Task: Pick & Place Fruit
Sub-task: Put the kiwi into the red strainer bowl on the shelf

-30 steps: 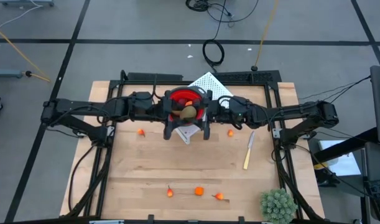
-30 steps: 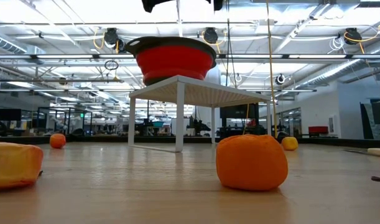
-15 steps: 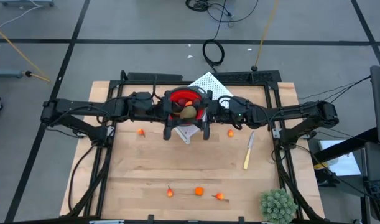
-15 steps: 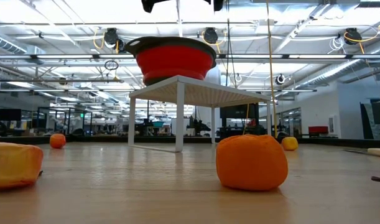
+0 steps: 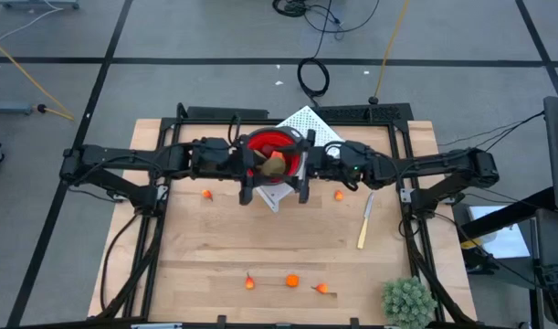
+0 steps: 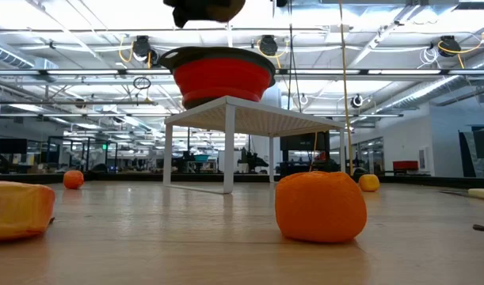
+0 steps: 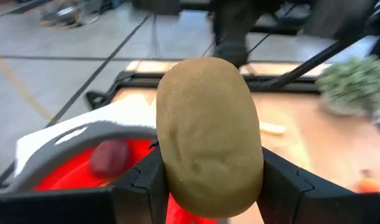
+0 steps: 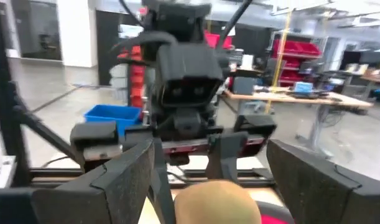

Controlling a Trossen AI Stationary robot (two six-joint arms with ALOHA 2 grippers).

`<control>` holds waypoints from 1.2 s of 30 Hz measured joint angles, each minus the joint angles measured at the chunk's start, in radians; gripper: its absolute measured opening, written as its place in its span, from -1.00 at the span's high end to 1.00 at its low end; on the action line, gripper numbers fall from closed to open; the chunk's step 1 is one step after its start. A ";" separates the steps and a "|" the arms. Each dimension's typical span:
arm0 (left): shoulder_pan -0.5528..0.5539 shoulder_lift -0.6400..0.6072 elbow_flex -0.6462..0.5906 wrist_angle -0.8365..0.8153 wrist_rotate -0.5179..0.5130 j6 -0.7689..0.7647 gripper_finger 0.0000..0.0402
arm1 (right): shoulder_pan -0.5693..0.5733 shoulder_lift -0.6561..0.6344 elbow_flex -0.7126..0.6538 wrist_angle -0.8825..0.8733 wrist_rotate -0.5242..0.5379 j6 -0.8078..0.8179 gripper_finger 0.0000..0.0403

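I'm watching a handover finish above the red bowl (image 5: 273, 152) at the upper centre of the overhead frame: compared with a second ago, the olive-brown fruit (image 5: 275, 164) is sitting a touch further left and lower, and in the table-level view a dark-and-olive lump is now hanging at the top edge above the bowl, where before only dark gripper parts were showing. I'm reading that as the fruit passing from one arm to the other (my judgement, not something any single frame proves). The left gripper (image 7: 208, 186) is pinching the fruit between its two dark fingers, its wrist camera filled by the brown oval with the bowl's red interior and a dark red ball (image 7: 110, 155) lying in it just below. The right gripper (image 8: 205, 180) is standing with its fingers spread wide on either side of the fruit's rounded top, clear of it, looking straight at the left arm's wrist. For the task, that means the left arm alone is carrying the piece, and it is hovering over the bowl on the white stand (image 6: 226, 111), so a drop looks close. The overhead view is also giving me what the wrist views are missing: small orange pieces (image 5: 291, 281) waiting along the lower board, plus a spiky green plant ball (image 5: 408, 300) at lower right and a pale-handled knife (image 5: 364, 222).
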 joint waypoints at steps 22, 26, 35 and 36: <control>0.184 0.000 0.000 -0.070 -0.015 -0.023 0.11 | 0.007 -0.102 0.000 -0.144 0.038 -0.057 0.62; 0.215 0.000 0.000 -0.071 0.020 -0.026 0.11 | 0.013 -0.108 -0.018 -0.149 0.036 -0.057 0.89; 0.251 0.000 0.000 -0.075 0.079 -0.042 0.11 | 0.038 -0.172 -0.197 0.076 0.044 -0.001 0.97; 0.254 0.000 0.000 -0.075 0.079 -0.056 0.11 | 0.042 -0.179 -0.221 0.117 0.044 0.000 0.98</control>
